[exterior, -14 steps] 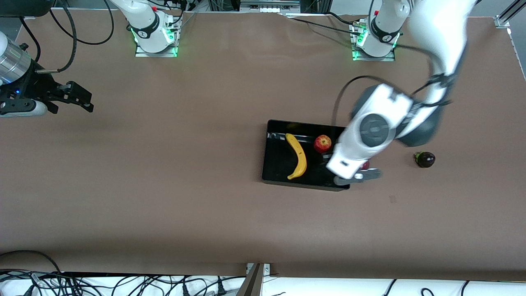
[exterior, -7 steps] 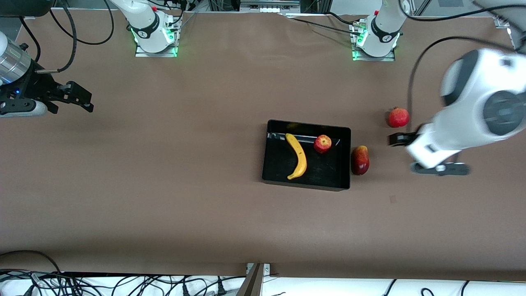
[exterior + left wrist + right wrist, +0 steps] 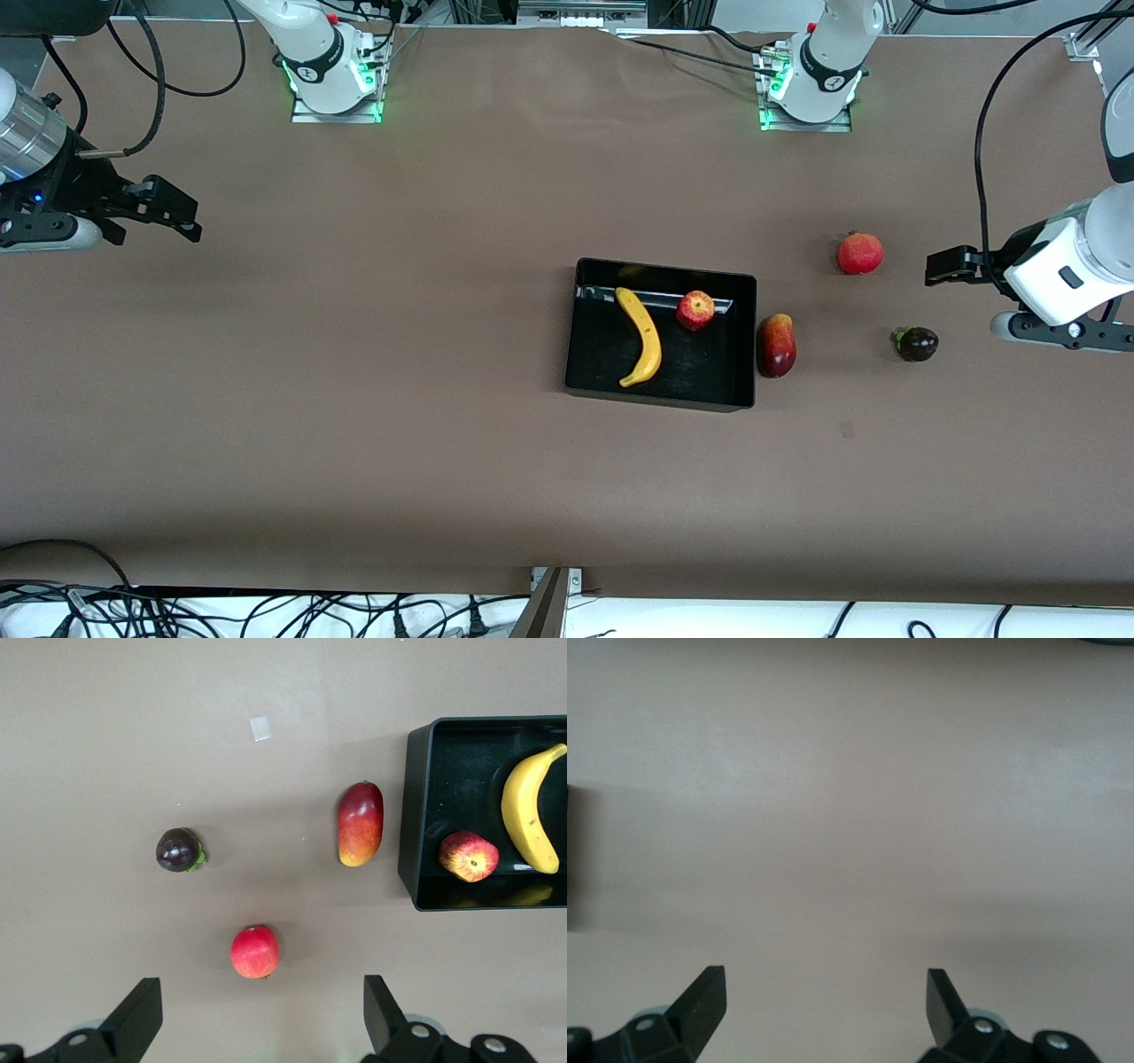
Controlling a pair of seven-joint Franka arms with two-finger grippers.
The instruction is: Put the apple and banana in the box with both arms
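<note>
While the banana (image 3: pixel 641 336) and the apple (image 3: pixel 695 310) lie side by side in the box (image 3: pixel 660 398), no writing readable anywhere, my left gripper (image 3: pixel 946 266) and right gripper (image 3: pixel 168 213) hang over bare surface (image 3: pixel 354 399), jaws wide, empty.

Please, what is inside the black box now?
Inside the black box lie the banana and the apple, apart from each other. Nothing covers them; what is beneath them is hidden.

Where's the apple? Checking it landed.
In the front view, the apple lies in the box, beside the banana, toward the left arm's end.
</note>
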